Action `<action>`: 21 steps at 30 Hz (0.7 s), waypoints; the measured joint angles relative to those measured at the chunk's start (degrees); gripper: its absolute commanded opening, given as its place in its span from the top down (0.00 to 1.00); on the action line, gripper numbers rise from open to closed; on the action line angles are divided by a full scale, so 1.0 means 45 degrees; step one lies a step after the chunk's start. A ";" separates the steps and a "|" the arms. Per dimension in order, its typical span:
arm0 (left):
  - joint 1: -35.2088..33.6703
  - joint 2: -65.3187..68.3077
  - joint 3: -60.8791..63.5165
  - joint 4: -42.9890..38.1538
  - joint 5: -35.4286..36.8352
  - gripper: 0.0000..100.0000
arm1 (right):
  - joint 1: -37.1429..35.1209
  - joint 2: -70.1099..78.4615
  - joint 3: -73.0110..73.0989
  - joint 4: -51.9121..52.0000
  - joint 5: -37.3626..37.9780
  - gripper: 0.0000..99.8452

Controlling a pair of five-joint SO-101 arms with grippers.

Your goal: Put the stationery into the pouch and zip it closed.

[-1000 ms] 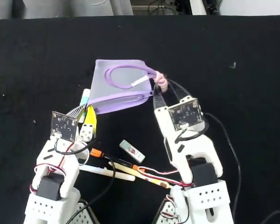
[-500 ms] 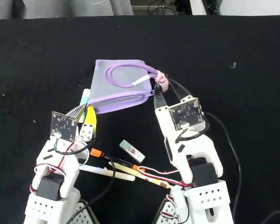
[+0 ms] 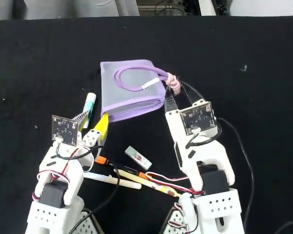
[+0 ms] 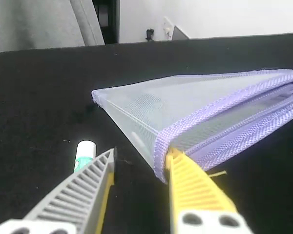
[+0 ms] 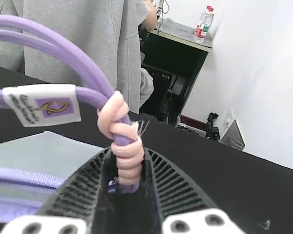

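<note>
Pouch [image 3: 129, 92] drawn slightly toward the right gripper [image 5: 127, 155], clamped on its pull cord [image 5: 123, 131], with the left gripper [image 4: 141, 157] now spread empty at the pouch's corner; stationery [image 3: 110, 180] is left beside the pouch, so loading is judged pending.

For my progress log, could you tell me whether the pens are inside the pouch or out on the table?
Out. The pens lie on the table between the arm bases, apart from the pouch.
</note>
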 measured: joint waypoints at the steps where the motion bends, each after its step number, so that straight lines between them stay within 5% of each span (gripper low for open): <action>1: 0.0000 0.0000 0.0059 -0.0137 0.0000 0.83 | 0.0000 0.0000 0.0000 0.0000 0.0000 0.99; 9: 0.0000 0.0020 0.0703 -0.1875 0.0000 0.83 | 0.0000 0.0000 0.0000 0.0000 0.0000 0.99; 21: 0.0000 0.0020 0.0703 -0.1954 0.0684 0.83 | 0.0000 0.0000 0.0000 0.0000 0.0000 0.99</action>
